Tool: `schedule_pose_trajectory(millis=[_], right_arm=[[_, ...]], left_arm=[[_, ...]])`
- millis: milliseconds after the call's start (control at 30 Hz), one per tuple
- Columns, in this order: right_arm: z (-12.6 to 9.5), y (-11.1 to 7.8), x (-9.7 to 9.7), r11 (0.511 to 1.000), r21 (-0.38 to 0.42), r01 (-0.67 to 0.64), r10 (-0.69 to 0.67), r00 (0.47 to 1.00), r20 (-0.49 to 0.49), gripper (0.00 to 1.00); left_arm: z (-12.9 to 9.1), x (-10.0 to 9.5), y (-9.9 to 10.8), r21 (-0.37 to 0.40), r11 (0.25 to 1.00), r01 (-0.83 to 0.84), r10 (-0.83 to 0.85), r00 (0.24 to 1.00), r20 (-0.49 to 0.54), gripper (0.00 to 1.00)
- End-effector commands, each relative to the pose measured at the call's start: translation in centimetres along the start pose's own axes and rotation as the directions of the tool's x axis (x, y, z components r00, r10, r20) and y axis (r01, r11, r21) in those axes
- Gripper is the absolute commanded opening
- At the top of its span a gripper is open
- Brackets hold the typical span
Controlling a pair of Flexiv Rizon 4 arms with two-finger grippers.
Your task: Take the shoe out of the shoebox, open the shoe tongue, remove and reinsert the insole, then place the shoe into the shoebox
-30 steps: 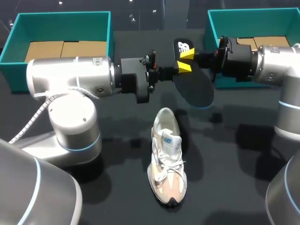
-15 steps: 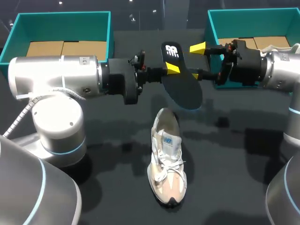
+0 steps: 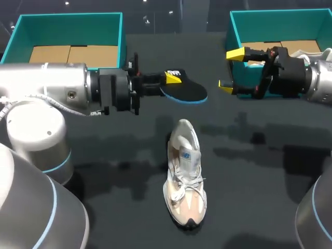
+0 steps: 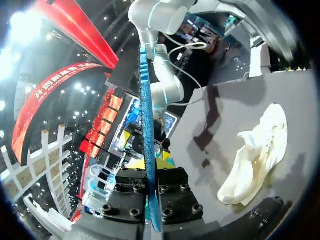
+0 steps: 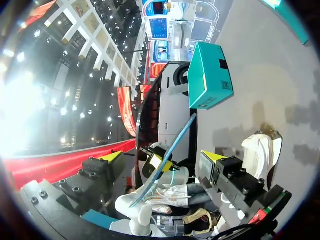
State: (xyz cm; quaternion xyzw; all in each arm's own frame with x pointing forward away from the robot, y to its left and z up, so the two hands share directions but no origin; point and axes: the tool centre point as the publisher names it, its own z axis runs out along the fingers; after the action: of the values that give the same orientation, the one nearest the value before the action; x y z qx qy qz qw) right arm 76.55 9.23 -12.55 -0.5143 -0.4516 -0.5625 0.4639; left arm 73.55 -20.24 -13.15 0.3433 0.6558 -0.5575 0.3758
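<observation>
Two teal boxes stand at the far corners of the table (image 3: 259,202). The left shoebox (image 3: 71,16) holds only flat cardboard (image 3: 72,54). The right shoebox (image 3: 282,12) holds more cardboard, with something pale beside it that is too hidden to make out.

Neither box holds the shoe (image 3: 184,176). It lies on its sole near the middle of the table, toe toward the near edge, with white laces and a blue tag on the tongue.

The left gripper (image 3: 173,80) is clamped on one end of the black, blue-edged insole (image 3: 188,91), holding it in the air between the boxes, past the shoe's heel. The right gripper (image 3: 230,69) hangs in front of the right shoebox's wall, fingers spread wide and grasping nothing, apart from the insole.
</observation>
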Motion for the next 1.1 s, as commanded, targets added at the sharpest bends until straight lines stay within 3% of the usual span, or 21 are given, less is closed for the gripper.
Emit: schedule_pose_trajectory(millis=[33,267,367,467,533,667,767,800,1100], right_arm=[[0.0,-0.1,0.0,1.0,-0.002,0.0,0.0,1.0,0.002,1.0],[0.0,-0.1,0.0,1.0,-0.002,0.0,0.0,1.0,0.002,1.0],[0.0,-0.1,0.0,1.0,-0.002,0.0,0.0,1.0,0.002,1.0],[0.0,-0.1,0.0,1.0,-0.002,0.0,0.0,1.0,0.002,1.0],[0.0,-0.1,0.0,1.0,-0.002,0.0,0.0,1.0,0.002,1.0],[0.0,-0.1,0.0,1.0,-0.002,0.0,0.0,1.0,0.002,1.0],[0.0,-0.1,0.0,1.0,-0.002,0.0,0.0,1.0,0.002,1.0],[0.0,-0.1,0.0,1.0,-0.002,0.0,0.0,1.0,0.002,1.0],[0.0,-0.1,0.0,1.0,-0.002,0.0,0.0,1.0,0.002,1.0]], left_arm=[[-0.6,-0.4,0.3,0.056,0.98,0.189,-0.188,0.982,-0.023,0.0],[-0.6,-0.4,0.3,0.056,0.98,0.189,-0.188,0.982,-0.023,0.0],[0.2,-0.5,-0.5,0.018,0.941,0.338,-0.337,0.941,-0.043,0.0],[0.2,-1.1,-0.9,-0.03,0.851,0.524,-0.525,0.849,-0.066,0.0],[-0.2,-1.7,-0.9,-0.061,0.777,0.627,-0.63,0.774,-0.068,0.0],[-0.6,-2.9,-0.8,-0.123,0.561,0.819,-0.828,0.553,-0.09,0.0],[-0.9,-3.7,-0.7,-0.198,0.302,0.933,-0.948,0.27,-0.17,0.0],[-1.0,-3.9,-0.8,-0.231,0.254,0.939,-0.958,0.211,-0.196,0.0],[-1.0,-3.9,-0.8,-0.231,0.254,0.939,-0.958,0.211,-0.196,0.0]])
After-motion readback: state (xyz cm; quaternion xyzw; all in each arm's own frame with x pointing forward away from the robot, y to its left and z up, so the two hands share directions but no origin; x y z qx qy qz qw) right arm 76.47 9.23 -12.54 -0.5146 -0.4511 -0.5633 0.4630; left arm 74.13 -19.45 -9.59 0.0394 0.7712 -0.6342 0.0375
